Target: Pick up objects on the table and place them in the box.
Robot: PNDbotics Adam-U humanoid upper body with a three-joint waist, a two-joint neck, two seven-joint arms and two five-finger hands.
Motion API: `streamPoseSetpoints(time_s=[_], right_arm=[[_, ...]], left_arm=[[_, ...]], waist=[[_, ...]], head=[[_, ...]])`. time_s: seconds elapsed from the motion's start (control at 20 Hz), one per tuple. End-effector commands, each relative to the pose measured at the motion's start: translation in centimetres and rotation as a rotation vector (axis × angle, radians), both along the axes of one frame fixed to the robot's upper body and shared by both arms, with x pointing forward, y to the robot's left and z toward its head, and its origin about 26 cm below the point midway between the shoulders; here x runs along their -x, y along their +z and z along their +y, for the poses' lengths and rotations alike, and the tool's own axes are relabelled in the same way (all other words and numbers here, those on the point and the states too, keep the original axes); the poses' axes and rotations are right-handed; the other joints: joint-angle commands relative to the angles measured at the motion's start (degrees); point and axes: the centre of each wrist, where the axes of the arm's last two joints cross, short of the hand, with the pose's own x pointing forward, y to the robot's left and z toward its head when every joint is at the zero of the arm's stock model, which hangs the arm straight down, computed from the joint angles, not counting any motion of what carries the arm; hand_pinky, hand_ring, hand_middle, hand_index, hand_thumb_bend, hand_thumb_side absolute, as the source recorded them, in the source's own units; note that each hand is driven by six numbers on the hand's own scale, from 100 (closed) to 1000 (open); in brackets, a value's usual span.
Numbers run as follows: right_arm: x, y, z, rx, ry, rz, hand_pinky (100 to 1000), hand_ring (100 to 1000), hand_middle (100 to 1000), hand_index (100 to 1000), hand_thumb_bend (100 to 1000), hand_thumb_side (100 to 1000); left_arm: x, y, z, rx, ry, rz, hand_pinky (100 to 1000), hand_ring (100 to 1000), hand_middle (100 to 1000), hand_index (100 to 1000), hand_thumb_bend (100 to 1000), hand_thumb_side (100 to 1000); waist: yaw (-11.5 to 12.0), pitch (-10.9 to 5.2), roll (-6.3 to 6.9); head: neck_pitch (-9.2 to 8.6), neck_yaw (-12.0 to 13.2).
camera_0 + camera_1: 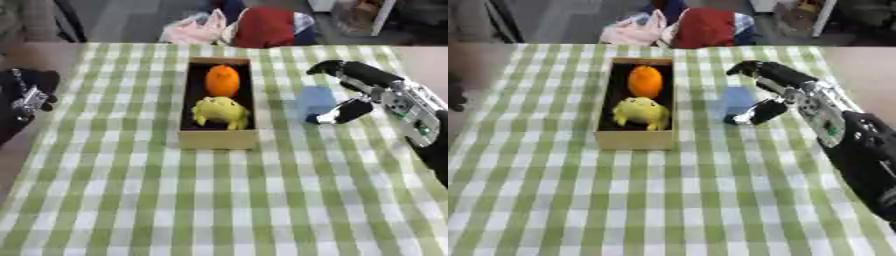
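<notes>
Reaching right hand (350,92) fully open around blue object (315,100).

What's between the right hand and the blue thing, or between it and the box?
Nothing visible. The right hand brackets the blue object with thumb and fingers; only bare checked cloth lies between it and the box.

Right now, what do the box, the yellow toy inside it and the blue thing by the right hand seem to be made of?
Box: likely cardboard, matte tan walls. Yellow toy: perhaps soft plastic or plush, lumpy and dull; unclear. Blue thing by the right hand: pale, matte block, maybe foam or plastic; cannot tell.
</notes>
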Motion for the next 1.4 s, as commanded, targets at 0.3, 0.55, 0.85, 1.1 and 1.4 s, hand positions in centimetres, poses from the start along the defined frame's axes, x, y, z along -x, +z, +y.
streamPoseSetpoints(time_s=[0.3,0.55,0.85,1.1,1.4], right_arm=[[-0.2,1.9,-2.3,0.051,-0.078,0.041,858,918,875,937,561,502],[-0.3,1.3,-2.9,0.037,-0.117,0.054,849,909,856,926,514,417],[-0.4,0.8,-2.8,0.022,-0.116,0.064,808,853,752,865,481,320],[-0.4,0.9,-2.5,-0.002,-0.113,0.018,747,754,564,760,444,188],[-0.4,1.2,-2.0,-0.052,-0.099,-0.058,704,674,430,642,411,129]], left_arm=[[0.1,0.8,0.3,-0.012,-0.002,-0.023,541,546,510,644,569,696],[0.1,0.7,0.2,-0.01,-0.006,-0.02,541,547,510,644,567,697],[0.1,0.7,0.1,-0.005,-0.009,-0.02,541,547,510,645,563,699],[0.1,0.7,0.1,-0.003,-0.01,-0.02,541,548,510,645,562,699],[0.1,0.8,0.1,-0.002,-0.009,-0.021,541,548,510,645,561,699]], waist=[[0.11,-0.83,0.38],[0.37,-0.73,0.62],[0.3,-0.65,0.79],[0.24,-0.59,0.7],[0.29,-0.59,0.65]], head=[[0.35,0.02],[0.39,-0.11],[0.54,-0.21],[0.6,-0.19],[0.61,-0.22]])
